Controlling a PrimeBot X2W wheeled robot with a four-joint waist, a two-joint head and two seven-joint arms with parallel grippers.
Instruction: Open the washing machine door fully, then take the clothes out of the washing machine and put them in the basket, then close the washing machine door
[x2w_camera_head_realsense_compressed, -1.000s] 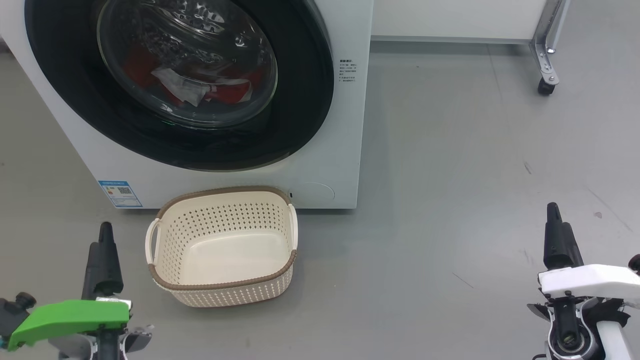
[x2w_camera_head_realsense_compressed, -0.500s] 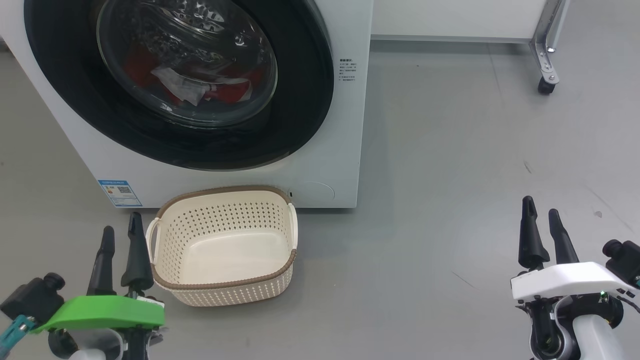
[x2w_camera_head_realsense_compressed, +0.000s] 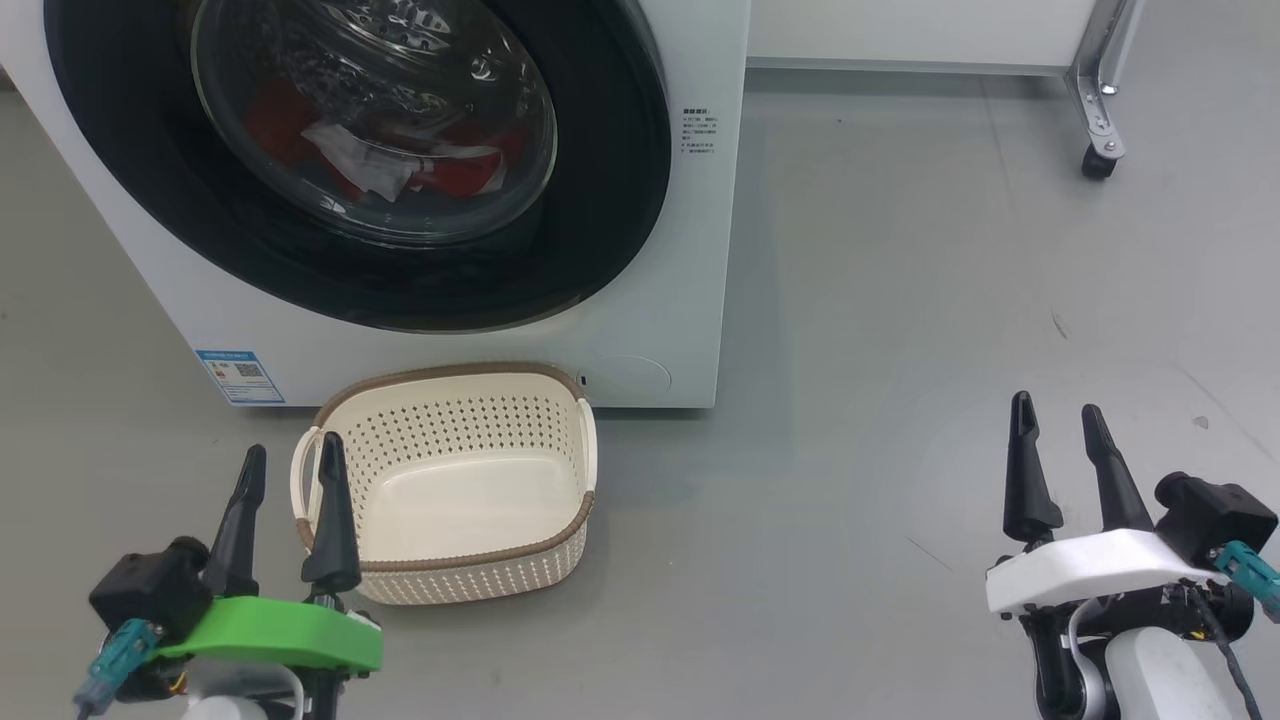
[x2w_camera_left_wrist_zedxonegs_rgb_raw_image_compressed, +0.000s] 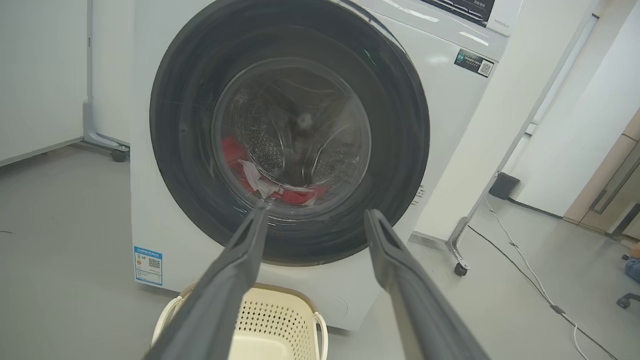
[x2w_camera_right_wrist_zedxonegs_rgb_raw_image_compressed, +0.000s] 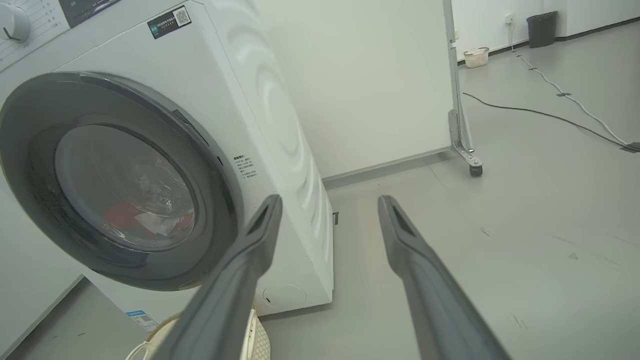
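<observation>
Head view: the washing machine door (x2w_camera_head_realsense_compressed: 610, 180) is shut, red clothes (x2w_camera_head_realsense_compressed: 470, 178) lie behind its glass, and the basket (x2w_camera_head_realsense_compressed: 470, 580) sits empty on the floor at the washing machine (x2w_camera_head_realsense_compressed: 690, 300) front. The left claw (x2w_camera_head_realsense_compressed: 293, 445) and right claw (x2w_camera_head_realsense_compressed: 1054, 402) are spread and hold nothing. Every step remains. Left wrist view adds the whole round door. Right wrist view adds the machine's side and a dial (x2w_camera_right_wrist_zedxonegs_rgb_raw_image_compressed: 14, 22).

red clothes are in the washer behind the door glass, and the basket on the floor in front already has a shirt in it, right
Not quite: the basket is empty, as the head view shows. The red clothes are in the washing machine, behind the glass of its door.
</observation>
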